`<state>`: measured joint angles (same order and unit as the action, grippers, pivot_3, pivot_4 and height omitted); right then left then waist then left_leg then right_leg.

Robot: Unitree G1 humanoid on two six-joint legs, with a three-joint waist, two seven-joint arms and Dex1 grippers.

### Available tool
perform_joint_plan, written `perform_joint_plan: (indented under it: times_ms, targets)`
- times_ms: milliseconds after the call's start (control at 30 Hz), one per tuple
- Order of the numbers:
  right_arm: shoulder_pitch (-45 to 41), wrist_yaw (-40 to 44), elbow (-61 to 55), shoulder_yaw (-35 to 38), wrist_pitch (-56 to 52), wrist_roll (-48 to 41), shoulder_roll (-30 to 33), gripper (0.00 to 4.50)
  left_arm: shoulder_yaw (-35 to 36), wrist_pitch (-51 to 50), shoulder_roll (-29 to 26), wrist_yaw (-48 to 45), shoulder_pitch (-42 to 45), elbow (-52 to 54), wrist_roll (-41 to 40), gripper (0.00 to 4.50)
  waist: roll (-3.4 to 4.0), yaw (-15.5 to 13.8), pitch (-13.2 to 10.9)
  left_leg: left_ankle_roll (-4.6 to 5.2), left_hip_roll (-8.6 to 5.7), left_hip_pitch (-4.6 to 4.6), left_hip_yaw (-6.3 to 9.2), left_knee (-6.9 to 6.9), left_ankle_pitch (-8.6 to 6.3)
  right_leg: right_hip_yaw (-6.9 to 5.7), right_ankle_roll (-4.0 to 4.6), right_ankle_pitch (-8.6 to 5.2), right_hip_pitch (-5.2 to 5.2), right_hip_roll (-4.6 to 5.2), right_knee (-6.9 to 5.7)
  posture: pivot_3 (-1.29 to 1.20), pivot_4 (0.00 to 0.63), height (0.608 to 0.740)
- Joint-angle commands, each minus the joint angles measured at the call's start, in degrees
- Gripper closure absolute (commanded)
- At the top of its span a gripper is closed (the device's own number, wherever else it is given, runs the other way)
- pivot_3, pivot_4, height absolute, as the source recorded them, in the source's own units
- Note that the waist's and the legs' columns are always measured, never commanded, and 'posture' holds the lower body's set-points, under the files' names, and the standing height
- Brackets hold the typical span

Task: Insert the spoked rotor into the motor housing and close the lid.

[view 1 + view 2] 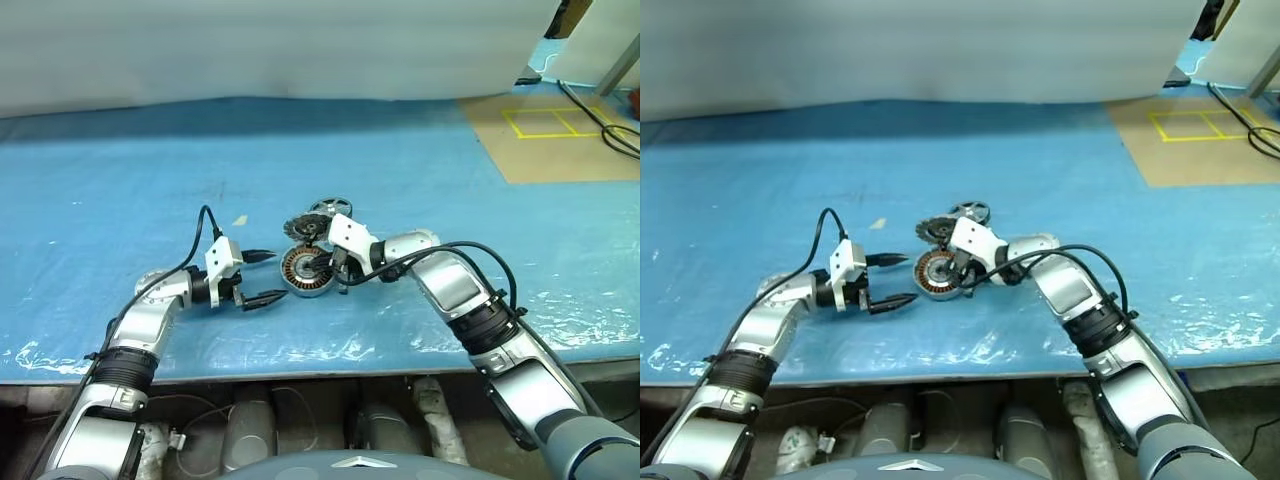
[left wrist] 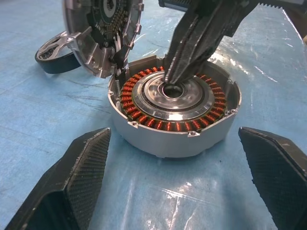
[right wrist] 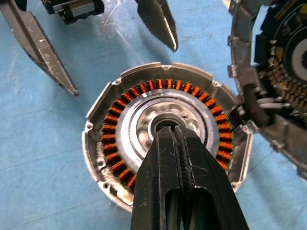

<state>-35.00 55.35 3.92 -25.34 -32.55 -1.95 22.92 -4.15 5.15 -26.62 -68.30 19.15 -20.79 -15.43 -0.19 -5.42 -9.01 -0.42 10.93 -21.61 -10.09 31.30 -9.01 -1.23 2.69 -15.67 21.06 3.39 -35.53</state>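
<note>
The motor housing (image 1: 303, 272) lies flat on the blue table, a round grey shell with copper windings (image 3: 112, 143) around a silver centre disc. Its lid (image 1: 303, 227) stands tilted up at the far rim, hinged open. The spoked rotor (image 1: 330, 208) rests on the table behind the lid, also seen as the spoked rotor (image 2: 53, 49) in the left wrist view. My right gripper (image 3: 170, 130) is shut, empty, with its tips poking into the housing's centre hole. My left gripper (image 1: 268, 277) is open, level, just left of the housing, its fingers (image 2: 81, 177) apart from the shell.
The blue sheet (image 1: 120, 180) covers the table; its front edge (image 1: 300, 365) runs close below the arms. A brown floor patch with yellow tape (image 1: 545, 122) and black cables (image 1: 615, 130) lie at the far right. A white wall (image 1: 250, 40) is behind.
</note>
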Motion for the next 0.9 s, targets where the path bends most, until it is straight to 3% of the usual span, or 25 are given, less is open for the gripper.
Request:
perform_joint_plan:
  times_ms: [33, 600, 767, 900]
  targets:
    - [2.3, -0.1, 3.3, 0.0, -10.2, -1.5, -0.2, 4.47, 0.3, 0.9, -0.3, -0.3, 0.0, 2.0, -0.5, 0.00, 0.00, -0.1, 0.0, 0.00, 0.00, 0.07, -0.01, -0.03, 0.00, 0.02, 0.01, -0.01, -0.05, 0.00, 0.01, 0.00, 0.150, 0.740]
    - [-0.6, -4.9, 1.6, 3.0, -16.6, -4.7, -3.6, 4.47, 0.9, 0.5, -0.3, 0.8, -0.6, 2.4, -0.7, 0.00, 0.01, 0.1, 0.0, -0.01, -0.01, 0.07, -0.09, -0.21, 0.00, 0.13, 0.03, -0.03, 0.08, -0.02, 0.11, 0.00, 0.150, 0.740]
    - [-0.5, -6.7, 5.0, -1.7, -14.4, -0.6, -2.3, 4.47, 0.7, 0.6, -0.1, 0.8, -0.2, 2.2, -0.6, 0.00, 0.02, -0.1, 0.0, -0.02, -0.01, 0.02, -0.09, -0.24, 0.01, 0.13, 0.03, -0.04, 0.12, -0.02, 0.14, 0.00, 0.150, 0.740]
    - [-0.7, -7.4, 4.4, -0.1, -16.0, -2.6, -3.2, 4.47, 0.6, 0.8, 0.1, 0.9, 0.1, 1.6, -0.5, 0.00, 0.01, -0.1, 0.0, -0.02, -0.05, 0.03, -0.09, -0.24, 0.00, 0.13, 0.01, -0.04, 0.05, 0.02, 0.25, 0.00, 0.150, 0.740]
